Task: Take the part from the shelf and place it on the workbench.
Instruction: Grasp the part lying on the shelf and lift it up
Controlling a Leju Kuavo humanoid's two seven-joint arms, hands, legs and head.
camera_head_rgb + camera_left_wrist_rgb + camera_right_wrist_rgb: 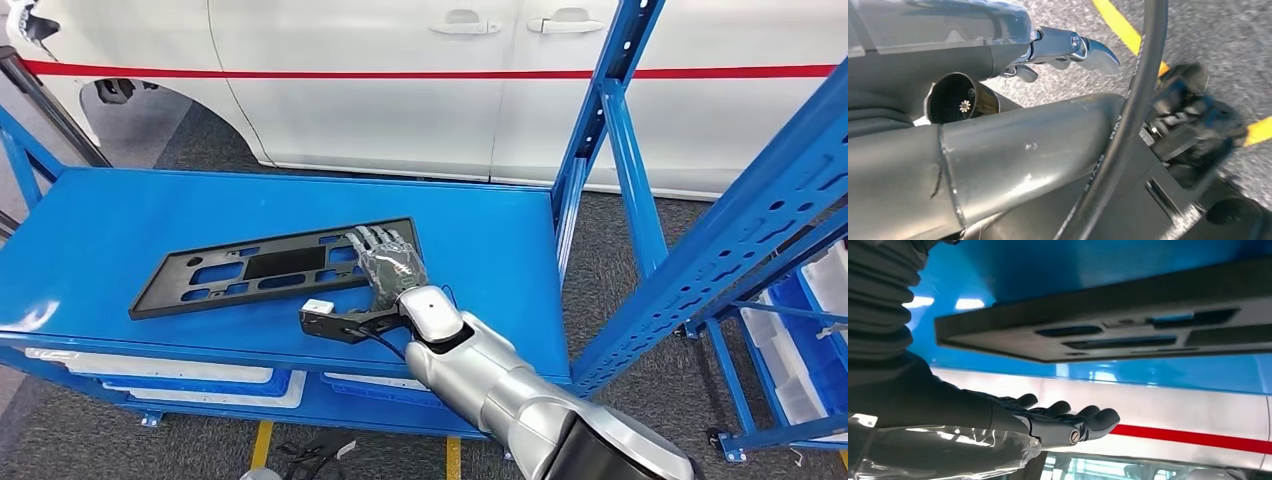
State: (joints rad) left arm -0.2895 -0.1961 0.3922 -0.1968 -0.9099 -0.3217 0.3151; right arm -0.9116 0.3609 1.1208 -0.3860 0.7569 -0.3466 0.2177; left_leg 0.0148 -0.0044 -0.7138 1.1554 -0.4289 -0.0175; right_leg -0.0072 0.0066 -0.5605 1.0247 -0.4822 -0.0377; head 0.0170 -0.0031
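The part (260, 265) is a long, flat black panel with several cut-outs. It lies on the blue workbench (200, 200), slightly askew. My right hand (388, 262) is over the panel's right end, fingers stretched out and apart. In the right wrist view the right hand (1058, 420) lies flat facing the part (1128, 325), with a visible gap between them and nothing held. My left hand (1068, 47) hangs over the floor with its fingers stretched out, holding nothing.
A blue shelf rack (740, 230) with slanting uprights stands at the right, with white bins (800, 340) low in it. A white car (400, 80) with a red stripe is behind the workbench. White trays (200, 375) sit under the bench top. Yellow lines (1128, 30) mark the floor.
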